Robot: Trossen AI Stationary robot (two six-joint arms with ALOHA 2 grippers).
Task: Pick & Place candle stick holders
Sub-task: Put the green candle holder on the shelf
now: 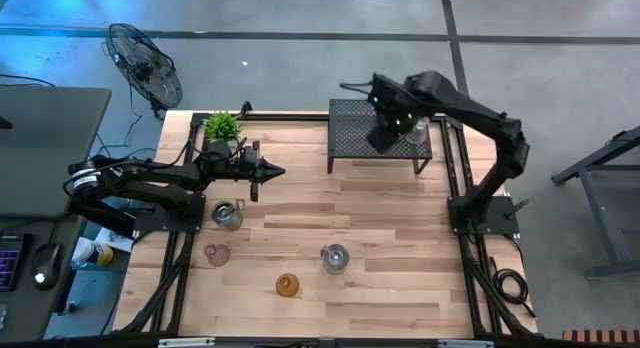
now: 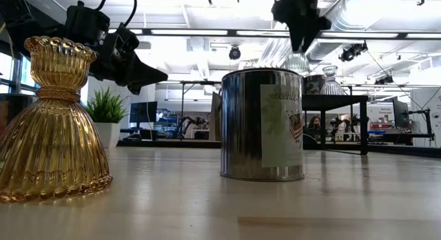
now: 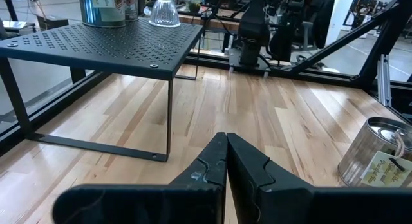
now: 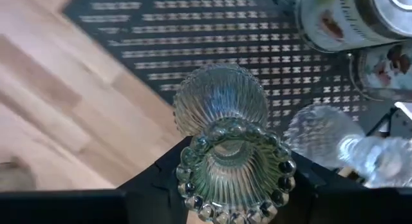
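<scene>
My right gripper [image 1: 385, 138] is over the black mesh rack [image 1: 380, 153] and is opening around a greenish clear ribbed glass holder [image 4: 222, 114]. The holder also shows under the gripper in the low view [image 2: 298, 61]. My left gripper [image 1: 272, 171] is shut and empty, above the table in front of the plant. An amber holder [image 1: 288, 284], a pink holder [image 1: 217, 254] and two silvery tins [image 1: 334, 258] [image 1: 228, 214] stand on the table. A clear holder [image 4: 322, 137] and tins [image 4: 347, 18] stand on the rack. My right gripper has the ribbed holder between its two fingers [image 4: 161, 182] at the narrow beaded-rim end [image 4: 193, 161]. The fingers come from above, pointing down. The holder is below them, its wider end [image 4: 221, 95] toward the rack top. I cannot tell whether that end touches the rack.
A green potted plant [image 1: 222, 125] stands at the far left of the table. The rack fills the far middle. Bare wood lies between the rack and the row of holders near the front edge. A fan [image 1: 145, 68] stands off the table.
</scene>
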